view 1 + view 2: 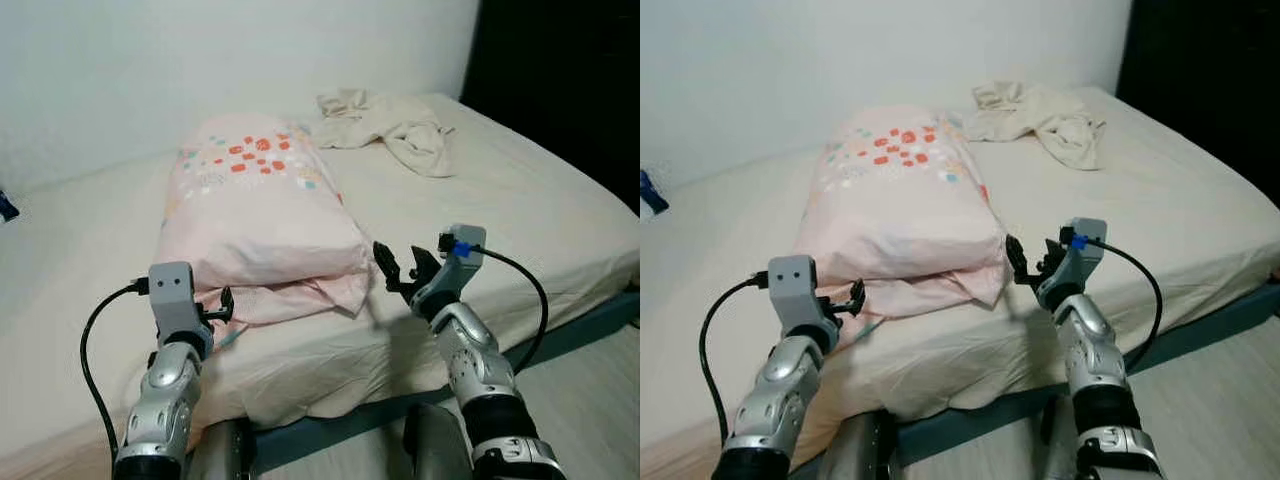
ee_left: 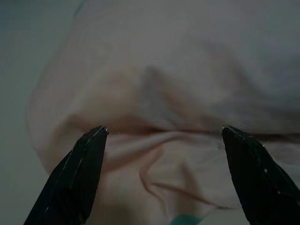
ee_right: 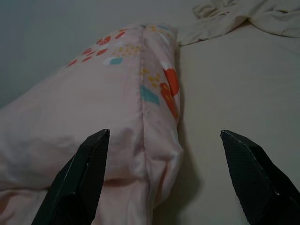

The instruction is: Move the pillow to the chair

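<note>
1. The wall (image 1: pixel 200 60) is plain white and runs behind the bed; a dark area (image 1: pixel 560 80) fills the far right of the room; light floor (image 1: pixel 590 400) shows at the near right.
2. The bed (image 1: pixel 520 210) carries a cream sheet, wrinkled but mostly flat; its near edge runs from near left out to the right, with a dark base (image 1: pixel 560 340) under it; wide bare sheet lies to the right of the pillow and to its left.
3. The pillow (image 1: pixel 255 205) is pale pink with red, teal and white squares at its far end; it lies lengthways near the bed's near edge, left of centre, with loose folds of its case spilling at its near end; no writing or label can be read on it.
4. A crumpled cream cloth (image 1: pixel 385 128) lies at the far side of the bed, apart from the pillow.
5. The left gripper (image 1: pixel 222 303) sits at the pillow's near left corner, fingers spread, the folds just ahead of them in the wrist view (image 2: pixel 159 140).
6. The right gripper (image 1: pixel 400 268) sits just beside the pillow's near right corner, fingers spread; one finger (image 3: pixel 79 183) is in front of the pillow, the other over bare sheet.
7. A small dark-blue object (image 1: pixel 6 206) sits at the far left edge; what it is cannot be told.
</note>
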`<state>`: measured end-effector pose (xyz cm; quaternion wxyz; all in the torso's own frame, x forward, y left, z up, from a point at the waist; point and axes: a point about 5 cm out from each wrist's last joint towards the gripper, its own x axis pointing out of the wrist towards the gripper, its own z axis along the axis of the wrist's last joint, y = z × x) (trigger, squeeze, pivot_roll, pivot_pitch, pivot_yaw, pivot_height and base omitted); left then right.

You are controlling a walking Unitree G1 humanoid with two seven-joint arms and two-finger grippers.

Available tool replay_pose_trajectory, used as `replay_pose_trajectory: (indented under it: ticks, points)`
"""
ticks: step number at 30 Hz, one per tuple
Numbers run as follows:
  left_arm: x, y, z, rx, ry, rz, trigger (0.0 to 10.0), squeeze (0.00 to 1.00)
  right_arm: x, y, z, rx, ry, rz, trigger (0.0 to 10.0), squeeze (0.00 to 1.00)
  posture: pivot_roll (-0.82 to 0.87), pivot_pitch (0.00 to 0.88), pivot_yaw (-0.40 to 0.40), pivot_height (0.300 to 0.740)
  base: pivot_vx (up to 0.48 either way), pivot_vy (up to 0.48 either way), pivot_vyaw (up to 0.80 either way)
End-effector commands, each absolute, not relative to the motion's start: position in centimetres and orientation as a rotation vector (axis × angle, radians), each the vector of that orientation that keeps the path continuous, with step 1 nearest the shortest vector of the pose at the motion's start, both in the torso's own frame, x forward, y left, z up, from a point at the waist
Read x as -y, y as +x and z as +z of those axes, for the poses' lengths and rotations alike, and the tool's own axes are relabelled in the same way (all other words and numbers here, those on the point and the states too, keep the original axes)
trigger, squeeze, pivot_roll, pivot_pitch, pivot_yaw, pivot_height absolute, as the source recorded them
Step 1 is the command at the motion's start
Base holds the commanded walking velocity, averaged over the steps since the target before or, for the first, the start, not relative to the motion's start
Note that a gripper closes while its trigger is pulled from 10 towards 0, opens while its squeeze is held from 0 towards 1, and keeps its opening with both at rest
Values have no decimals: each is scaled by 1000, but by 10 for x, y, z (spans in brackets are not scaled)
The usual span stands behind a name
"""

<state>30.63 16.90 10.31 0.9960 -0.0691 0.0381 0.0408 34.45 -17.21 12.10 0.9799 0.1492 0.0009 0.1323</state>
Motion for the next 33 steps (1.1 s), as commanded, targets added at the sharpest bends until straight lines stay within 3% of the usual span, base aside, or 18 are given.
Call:
replay_pose_trajectory:
  ticks: [1, 15, 33]
  points:
    - [-181, 307, 105, -68, -98, 118, 10000, 0, 163, 344, 122, 7, 295, 307, 10000, 0, -25, 115, 100, 488, 0, 0, 800]
    - [-184, 305, 107, -63, -83, 136, 10000, 0, 154, 343, 119, 5, 299, 334, 10000, 0, -18, 110, 100, 488, 0, 0, 800]
    - [-177, 305, 108, -64, -109, 99, 10000, 0, 163, 344, 114, -28, 296, 255, 10000, 0, -17, 126, 105, 488, 0, 0, 0]
